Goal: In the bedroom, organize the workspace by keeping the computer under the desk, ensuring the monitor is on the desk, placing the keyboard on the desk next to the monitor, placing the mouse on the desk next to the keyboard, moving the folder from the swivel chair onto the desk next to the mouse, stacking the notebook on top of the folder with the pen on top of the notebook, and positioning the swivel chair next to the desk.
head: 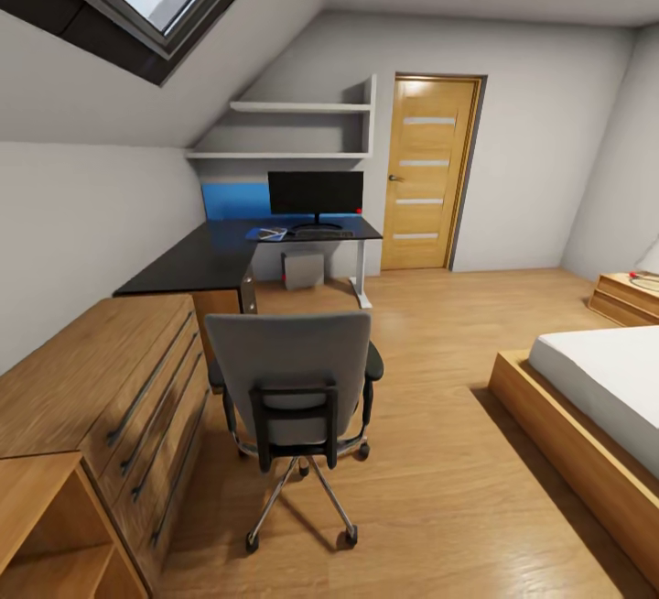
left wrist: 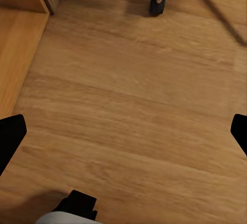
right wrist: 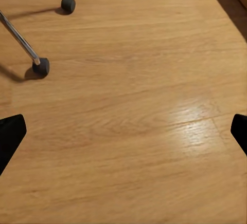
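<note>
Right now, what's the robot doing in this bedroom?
It isn't holding anything at the moment. It stands on the wood floor behind the swivel chair, which has its grey back toward the camera and sits away from the desk. The monitor is on the desk with the computer underneath. Both wrist cameras point down at the floor, and the left fingers and right fingers are spread wide with nothing between them.

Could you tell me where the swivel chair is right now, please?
In the head view the swivel chair stands on the wood floor in the foreground, its back toward the camera, beside the low wooden cabinet and apart from the desk.
</note>
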### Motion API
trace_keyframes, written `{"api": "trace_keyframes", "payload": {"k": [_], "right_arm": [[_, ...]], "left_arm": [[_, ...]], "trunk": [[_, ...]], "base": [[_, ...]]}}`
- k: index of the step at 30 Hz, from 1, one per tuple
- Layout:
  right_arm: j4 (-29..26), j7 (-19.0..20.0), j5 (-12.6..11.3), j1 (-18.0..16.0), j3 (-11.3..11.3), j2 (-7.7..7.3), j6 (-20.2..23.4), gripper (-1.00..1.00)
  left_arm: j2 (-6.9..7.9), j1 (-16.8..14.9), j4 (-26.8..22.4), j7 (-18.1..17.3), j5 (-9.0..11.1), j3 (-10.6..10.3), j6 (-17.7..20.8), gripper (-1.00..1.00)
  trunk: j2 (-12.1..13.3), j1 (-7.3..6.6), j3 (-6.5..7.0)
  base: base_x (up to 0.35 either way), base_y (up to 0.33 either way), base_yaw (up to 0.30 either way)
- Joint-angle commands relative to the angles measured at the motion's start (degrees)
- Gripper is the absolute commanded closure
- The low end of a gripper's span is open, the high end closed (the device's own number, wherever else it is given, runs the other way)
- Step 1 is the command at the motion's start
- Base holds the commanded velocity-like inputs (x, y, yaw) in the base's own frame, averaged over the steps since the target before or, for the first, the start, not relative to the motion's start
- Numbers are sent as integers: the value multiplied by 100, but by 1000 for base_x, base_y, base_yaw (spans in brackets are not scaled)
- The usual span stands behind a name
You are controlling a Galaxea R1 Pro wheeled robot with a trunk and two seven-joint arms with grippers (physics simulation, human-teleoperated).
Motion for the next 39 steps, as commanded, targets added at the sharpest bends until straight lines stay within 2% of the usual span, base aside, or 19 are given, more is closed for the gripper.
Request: {"api": "trace_keyframes", "payload": {"k": [1,20,28,39], "right_arm": [[4,-60,18,-3,45,-1,-1,-100],[3,-60,19,-3,47,-1,-8,-100],[3,-60,19,-3,52,-1,-4,-100],[3,-60,19,-3,54,-1,-5,-100]], "left_arm": [[8,-2,-9,46,49,-46,-26,-100],[15,1,-9,88,43,-43,-53,-100],[17,3,-9,84,39,-43,-54,-100],[23,2,-9,87,41,-43,-54,-100]], "trunk": [[-44,23,-23],[-806,440,-364],[-1127,616,-508],[-1568,857,-705]], "base": [[0,0,0],[-1,0,0],[-139,0,0],[-10,0,0]]}}
